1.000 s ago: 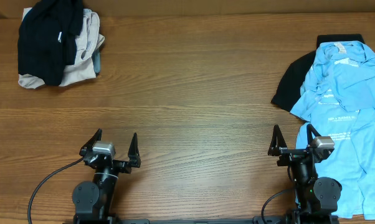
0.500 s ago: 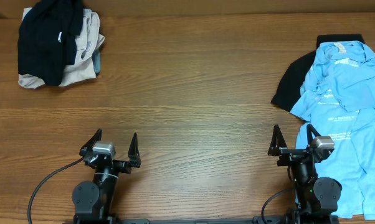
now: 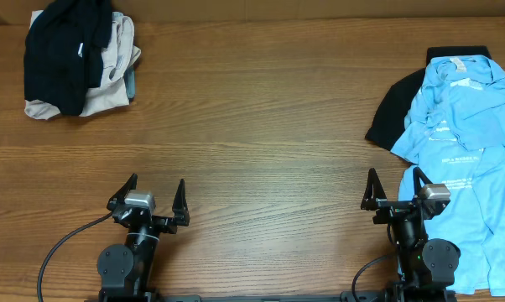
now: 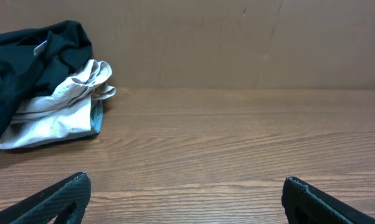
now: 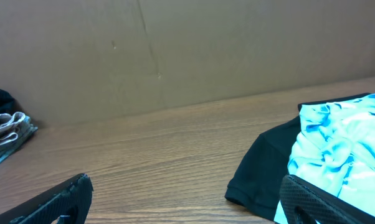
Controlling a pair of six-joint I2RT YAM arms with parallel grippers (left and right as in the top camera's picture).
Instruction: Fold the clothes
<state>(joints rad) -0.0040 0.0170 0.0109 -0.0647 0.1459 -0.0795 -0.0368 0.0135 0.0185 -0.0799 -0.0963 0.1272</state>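
The left fingers (image 3: 181, 201) and right fingers (image 3: 371, 193) are spread wide, and nothing is held. The T-shirt (image 3: 458, 126) is heaped at the right edge of the surface (image 3: 269, 126), just beside and ahead of the right fingers, its length running away from them. The right arm is judged nearer.

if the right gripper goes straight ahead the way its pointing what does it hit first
Probably the brown wall at the back, passing over the black garment peeking from under the light blue T-shirt: both lie just ahead, toward the open right gripper's right side. Left of them only bare table shows.
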